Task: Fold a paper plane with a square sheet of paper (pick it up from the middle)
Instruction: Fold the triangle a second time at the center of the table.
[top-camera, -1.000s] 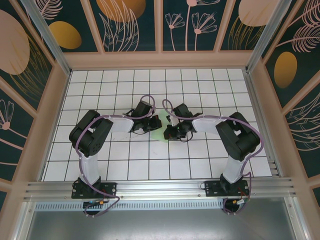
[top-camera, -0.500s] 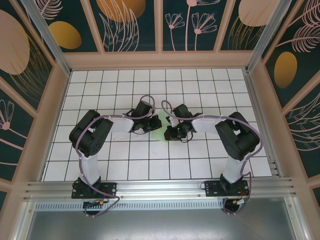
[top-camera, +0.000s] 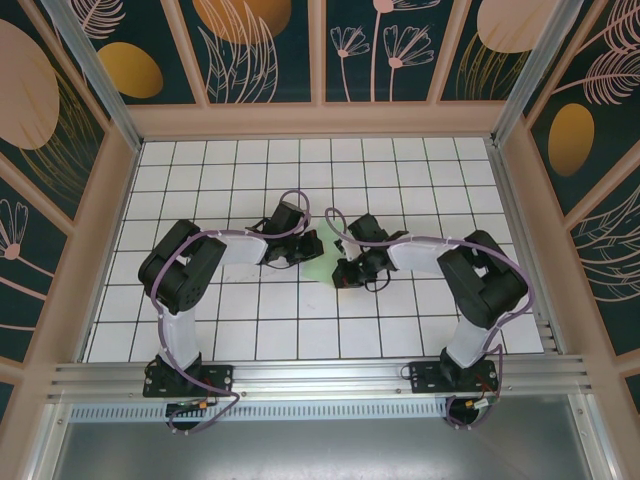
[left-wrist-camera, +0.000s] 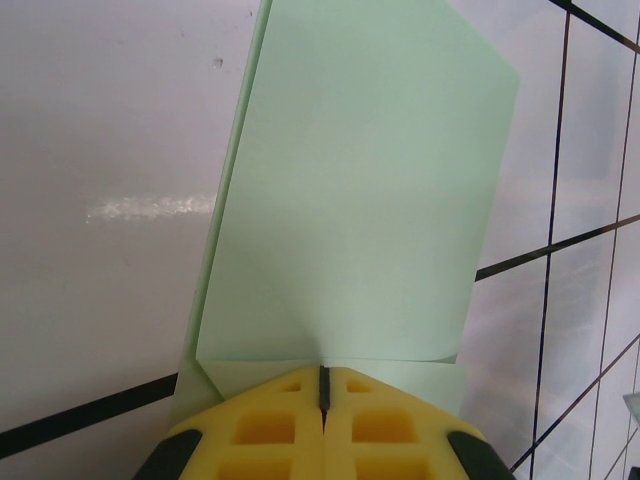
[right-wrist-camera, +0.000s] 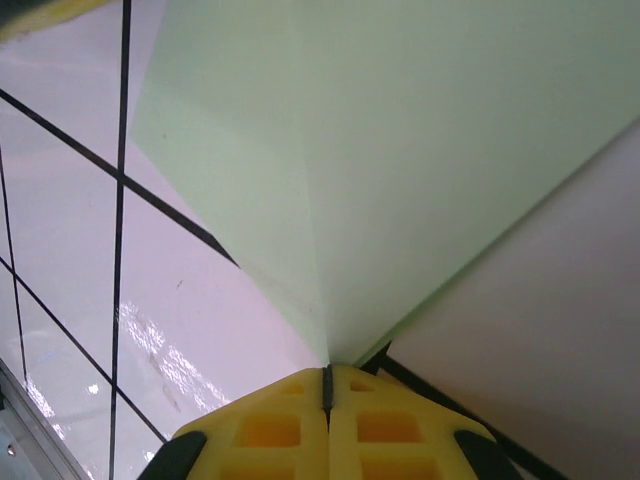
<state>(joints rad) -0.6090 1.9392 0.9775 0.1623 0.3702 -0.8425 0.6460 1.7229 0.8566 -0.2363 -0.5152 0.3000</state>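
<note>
Left pincer (left-wrist-camera: 322, 384): jaws shut flat together, apparently nipping the near edge of the square sheet of paper (left-wrist-camera: 355, 200), which is part-folded and runs lengthwise straight away from the tips, low over the middle of the gridded bench (top-camera: 300, 330). Right pincer (right-wrist-camera: 327, 384): likewise closed, gripping the opposite end at a crease, so the sheet lies between the two, equally near each. Both arms reach inward with forearms low, wrists facing one another.
</note>
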